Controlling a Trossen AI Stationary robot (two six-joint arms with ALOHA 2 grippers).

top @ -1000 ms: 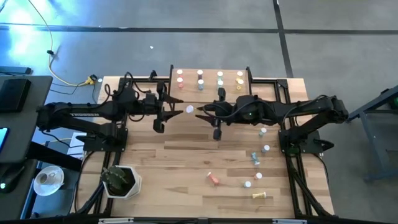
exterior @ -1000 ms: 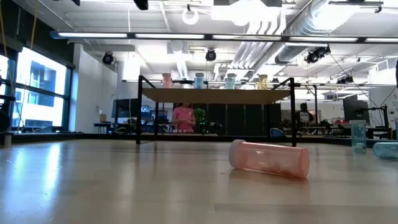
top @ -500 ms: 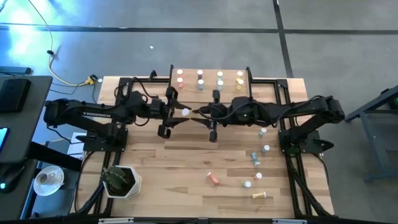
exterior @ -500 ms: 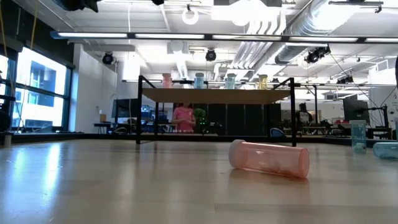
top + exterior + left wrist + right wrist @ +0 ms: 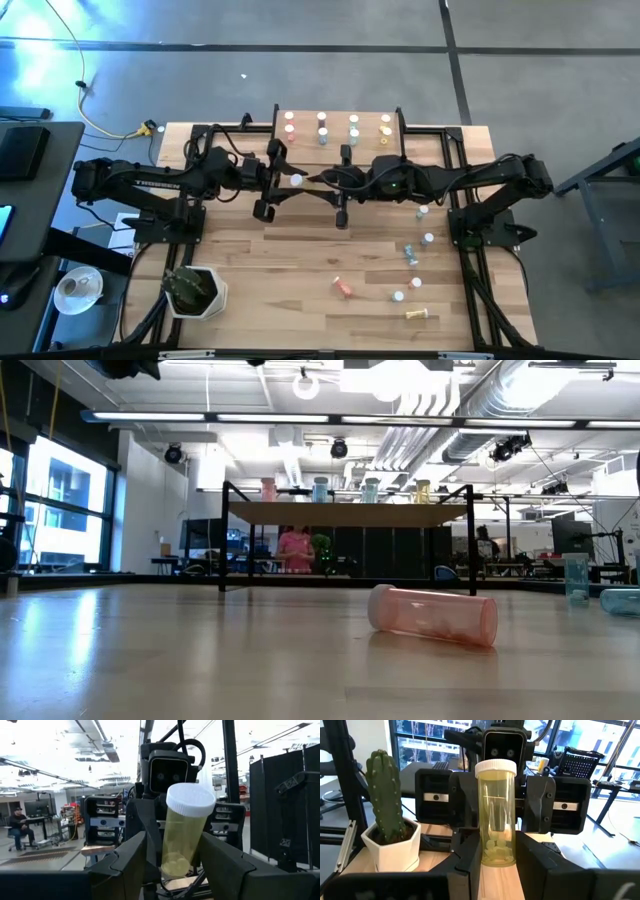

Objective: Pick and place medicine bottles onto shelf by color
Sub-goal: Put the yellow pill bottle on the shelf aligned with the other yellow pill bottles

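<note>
A yellow medicine bottle [image 5: 497, 820] with a white cap [image 5: 297, 180] stands upright in the air, just in front of the shelf [image 5: 338, 110]. My right gripper [image 5: 312, 182] comes from the table's right and is shut on it. My left gripper [image 5: 288, 181] comes from the left, open, with a finger on either side of the bottle [image 5: 182, 835]. On the shelf stand red, blue, green and yellow bottles in columns [image 5: 322, 125]. Several more bottles [image 5: 428, 239] lie or stand on the table's right half. One is a pink bottle on its side [image 5: 432, 616]. My right gripper pinches the yellow bottle's lower body [image 5: 496, 851] between its two fingers, which point level from the table's right side. The bottle stands upright, cap up, lifted clear of the table. My left gripper's fingers [image 5: 131, 857] flank the lower body; I cannot tell whether they touch it.
A cactus in a white pot [image 5: 192, 290] stands near the table's front left corner. Black frame rails [image 5: 470, 270] run along both sides of the table. A yellow bottle [image 5: 420, 315] lies near the front right. In the low view, people show in the room behind.
My left gripper has gone toward the table's right, up to the bottle and my right gripper, so that its fingers now flank the bottle. Over the last half second both arms have kept still.
</note>
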